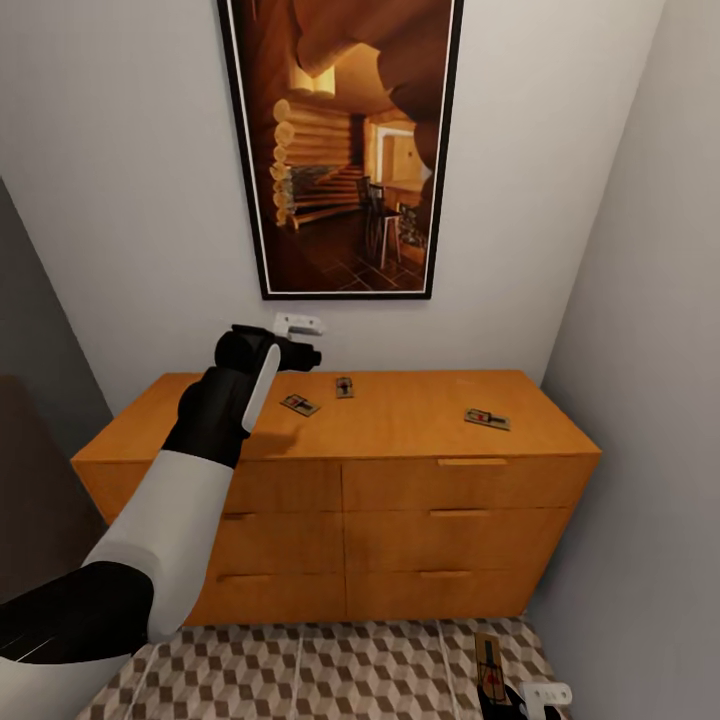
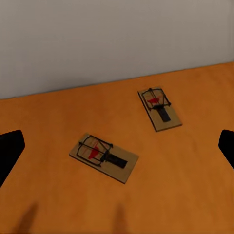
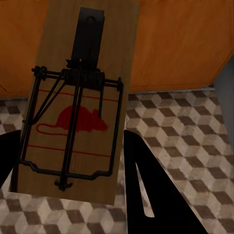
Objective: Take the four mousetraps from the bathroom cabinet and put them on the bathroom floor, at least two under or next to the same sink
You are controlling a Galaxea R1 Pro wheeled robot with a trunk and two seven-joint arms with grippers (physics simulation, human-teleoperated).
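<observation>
Three mousetraps lie on the flat top of the orange-brown cabinet [image 1: 400, 470]: one [image 1: 299, 404] left of centre, one [image 1: 344, 387] just behind it, one [image 1: 487, 419] toward the right. My left gripper [image 1: 308, 340] hovers open above the top's left part. In the left wrist view its dark fingers [image 2: 9, 152] stand wide at either side of the two nearer traps [image 2: 104, 157] [image 2: 159, 108]. My right gripper [image 1: 520, 698] is well above the bathroom floor [image 1: 330, 670], shut on the fourth mousetrap [image 3: 78, 112], which also shows in the head view [image 1: 489, 668].
A tall framed picture [image 1: 340, 140] hangs on the white wall behind the cabinet. Grey walls close in at both sides, the right one [image 1: 650, 450] tight against the cabinet's end. Cube-patterned tiles [image 3: 195, 141] run in front of the drawers.
</observation>
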